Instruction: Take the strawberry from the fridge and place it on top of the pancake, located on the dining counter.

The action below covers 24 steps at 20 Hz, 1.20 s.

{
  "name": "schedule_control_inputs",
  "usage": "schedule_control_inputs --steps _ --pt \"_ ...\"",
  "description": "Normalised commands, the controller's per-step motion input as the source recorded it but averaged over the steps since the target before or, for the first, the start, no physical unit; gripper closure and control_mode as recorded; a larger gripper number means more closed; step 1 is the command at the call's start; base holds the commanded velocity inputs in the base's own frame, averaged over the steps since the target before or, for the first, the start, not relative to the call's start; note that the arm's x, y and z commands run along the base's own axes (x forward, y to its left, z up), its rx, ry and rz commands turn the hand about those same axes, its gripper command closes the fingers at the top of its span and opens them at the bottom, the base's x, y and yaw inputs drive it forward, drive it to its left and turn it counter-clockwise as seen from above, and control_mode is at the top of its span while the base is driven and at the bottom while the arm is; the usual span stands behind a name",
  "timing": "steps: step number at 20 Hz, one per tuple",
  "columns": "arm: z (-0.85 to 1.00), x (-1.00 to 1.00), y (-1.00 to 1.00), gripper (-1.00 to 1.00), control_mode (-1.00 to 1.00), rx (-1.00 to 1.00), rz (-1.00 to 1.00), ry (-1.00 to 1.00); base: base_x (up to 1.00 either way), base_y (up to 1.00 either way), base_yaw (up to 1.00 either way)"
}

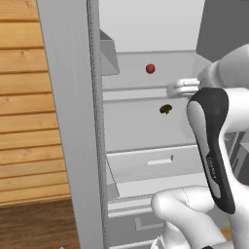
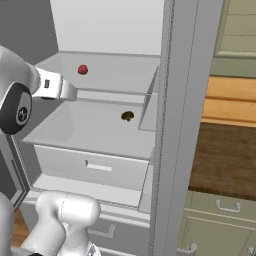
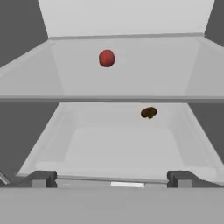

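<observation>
strawberry (image 2: 83, 69) on upper fridge (image 2: 107, 30) shelf, brown lump (image 2: 127, 116) below.

**Flat, even rendered light, sharp throughout**

All three views are bright and evenly lit, with no visible lamp and no glare. The fridge (image 3: 122, 144) interior shows soft grey shading toward 9 and 3 o'clock. The strawberry (image 3: 106, 58) casts almost no shadow. Edges look slightly jagged; nothing is blurred or bent at the borders.
</observation>
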Motion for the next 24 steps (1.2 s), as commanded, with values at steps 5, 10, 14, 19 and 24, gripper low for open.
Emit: schedule_control_inputs --steps 5,10,14,19,24 --pt "0.47 0.02 0.06 -1.0 -1.0 0.0 -0.01 -0.22 0.0 0.0 0.0" --pt "0.1 0.34 0.11 -1.0 -1.0 0.01 -0.04 -0.03 0.0 0.0 0.0" --pt "-0.02 0.89 0.03 -1.0 -1.0 -0.01 0.0 0.0 0.0 0.0 0.0" --pt "0.0 0.99 0.04 -1.0 -1.0 0.0 0.0 0.05 0.0 0.0 0.0" --pt "0.0 0.85 0.0 -1.0 -1.0 0.0 0.0 0.09 0.0 0.0 0.0"
